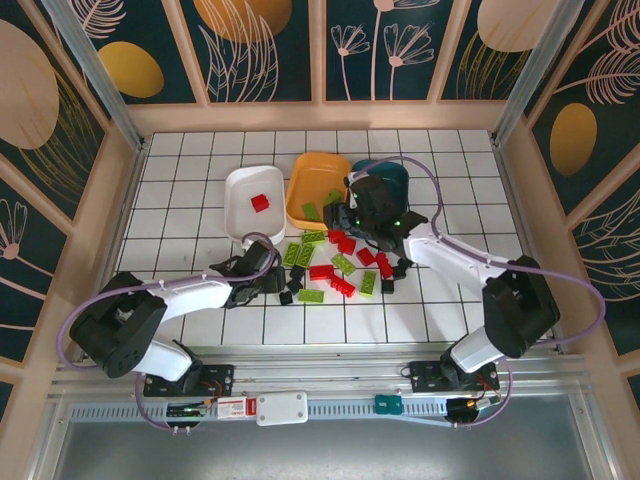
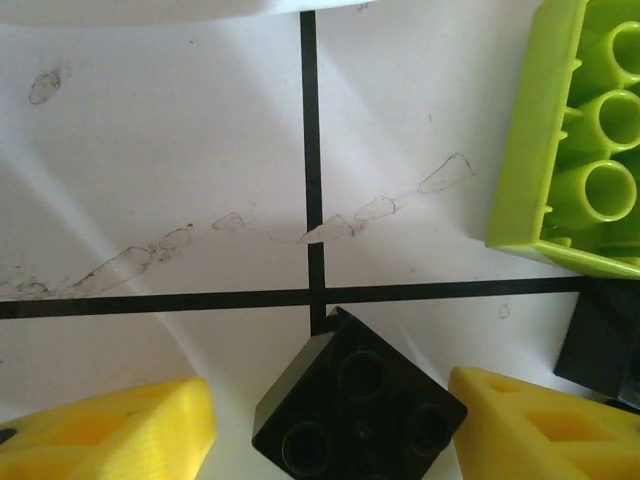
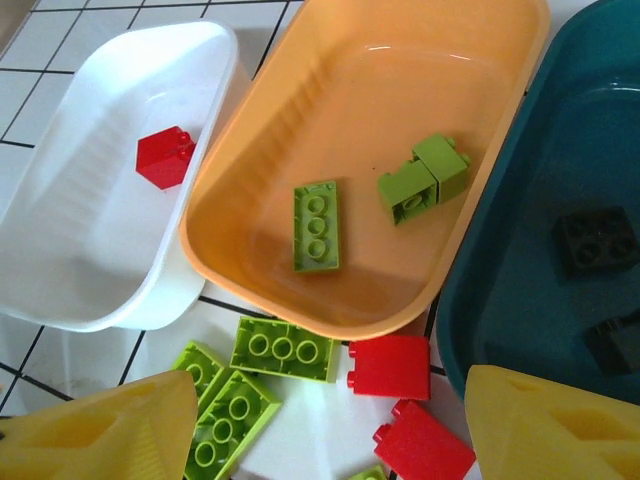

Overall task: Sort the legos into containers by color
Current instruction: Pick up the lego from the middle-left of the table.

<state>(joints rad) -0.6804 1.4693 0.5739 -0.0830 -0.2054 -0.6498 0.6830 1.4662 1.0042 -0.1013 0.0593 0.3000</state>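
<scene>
1. Legos (image 1: 340, 265): a loose heap of red, lime and black bricks lies on the worktop (image 1: 200, 170), just in front of the three trays and between the two arms
2. White tray (image 1: 245, 185): left end of the tray row. It holds one red brick (image 3: 165, 157)
3. Orange tray (image 1: 320, 170): middle of the row, just beside the white tray. It holds three lime bricks: a long one (image 3: 316, 225) lying alone with its hollow underside up, and a small pair (image 3: 422, 178) touching each other
4. Teal tray (image 3: 520, 260): right end of the row, just beside the orange tray. Two black bricks (image 3: 595, 240) lie in it, apart from each other. In the top view the right arm covers most of this tray
5. Left tool (image 2: 325, 425): low over the worktop at the left edge of the heap, with its fingers (image 2: 110, 435) spread. A black brick (image 2: 360, 405) sits between them, studs up and turned corner-on, with a gap to the left-hand finger only. Contact with the right-hand finger cannot be told
6. Around the left tool: a lime brick (image 2: 580, 150) lies ahead and to the right, apart from the black brick. A second black piece (image 2: 605, 345) lies just beside the right-hand finger; contact cannot be told
7. Right tool (image 3: 325, 425): above the near edge of the orange tray, fingers spread wide, with nothing between them. Below it, loose lime bricks (image 3: 283, 350) and loose red bricks (image 3: 390, 365) lie on the worktop just in front of that tray
</scene>
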